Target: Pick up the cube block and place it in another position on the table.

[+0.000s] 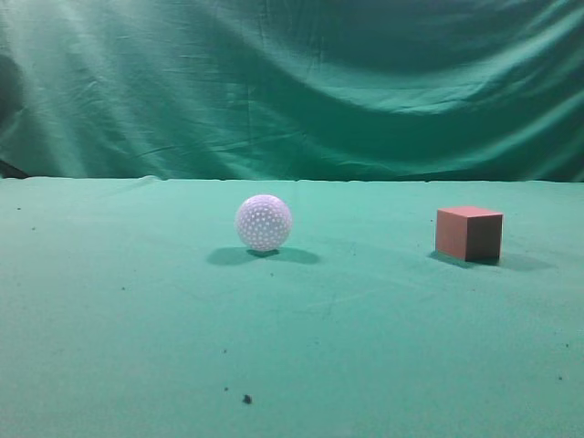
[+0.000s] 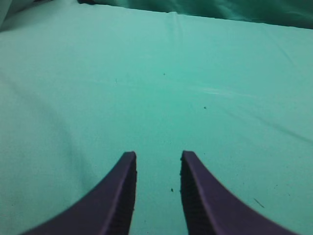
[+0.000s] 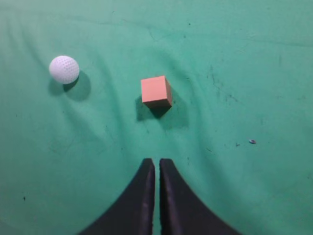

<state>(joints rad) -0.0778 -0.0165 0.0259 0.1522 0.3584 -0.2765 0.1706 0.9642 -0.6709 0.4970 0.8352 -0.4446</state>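
Note:
The reddish-brown cube block [image 1: 469,233] rests on the teal table [image 1: 137,328] at the right of the exterior view. It also shows in the right wrist view [image 3: 156,91], ahead of my right gripper [image 3: 157,161], which is shut, empty and well short of the cube. My left gripper [image 2: 157,154] is open and empty over bare cloth in the left wrist view. Neither gripper shows in the exterior view.
A white dimpled ball [image 1: 264,222] lies near the table's middle, left of the cube; it also shows in the right wrist view [image 3: 64,69]. A draped green backdrop [image 1: 292,82] hangs behind the table. Small dark specks [image 1: 246,399] dot the cloth.

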